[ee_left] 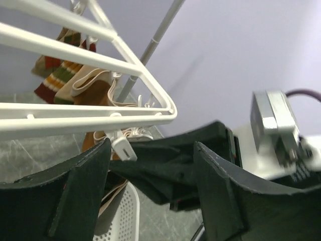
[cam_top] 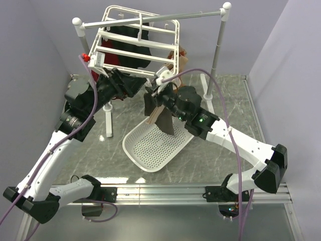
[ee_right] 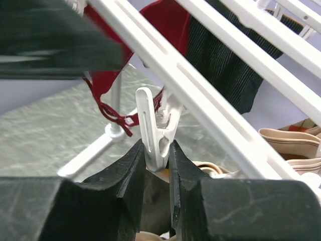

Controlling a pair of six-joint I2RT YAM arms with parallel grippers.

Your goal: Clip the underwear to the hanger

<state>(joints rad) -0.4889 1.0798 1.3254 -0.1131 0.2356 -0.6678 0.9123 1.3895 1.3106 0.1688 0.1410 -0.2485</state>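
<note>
Currently: left gripper point(ee_left: 153, 155) spread, right gripper point(ee_right: 157, 148) pinching clip point(ee_right: 150, 115)

On the left, jaws stand wide apart, gripping nothing, just under the hanger point(ee_right: 200, 88) corner. Centre: underwear point(cam_top: 159, 114) hangs below the hanger's near edge, above the white basket point(cam_top: 129, 149). Right jaws squeeze the white clip, fabric directly beneath.

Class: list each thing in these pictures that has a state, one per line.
left pincer: open, empty.
right pincer: shut on underwear at clip.
underwear: dangling from right pincer.
clip: jaw end between right pincer's fingers.
hanger: hanging tilted from rail.
basket: upright.
</note>
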